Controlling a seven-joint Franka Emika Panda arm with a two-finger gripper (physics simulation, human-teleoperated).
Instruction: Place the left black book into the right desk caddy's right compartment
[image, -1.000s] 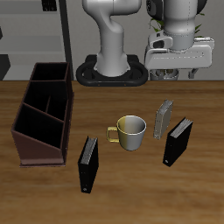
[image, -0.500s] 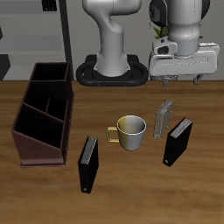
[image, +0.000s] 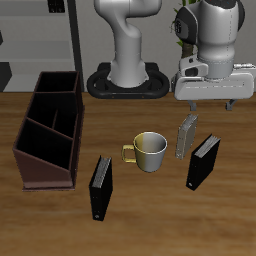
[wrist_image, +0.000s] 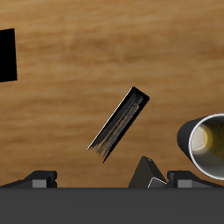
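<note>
The right black book (image: 203, 163) stands upright near the table's front, beside a grey book (image: 186, 135). My gripper (image: 211, 105) hangs open and empty above and just behind these two books. The wrist view shows the black book's top (wrist_image: 7, 54), the grey book (wrist_image: 120, 125) and both fingertips (wrist_image: 41, 178) spread wide. The desk caddy (image: 40, 150) is a dark reddish-brown open box with dividers at the far side of the table from the gripper. Its compartments hold nothing that I can see.
A cream mug (image: 150, 150) stands at mid-table between the caddy and the grey book; it also shows in the wrist view (wrist_image: 206, 145). Another black book (image: 102, 187) stands near the front edge. The robot base (image: 128, 82) is at the back.
My gripper has moved sideways away from the caddy and come lower, now over the grey and black books. Nothing on the table has moved.
</note>
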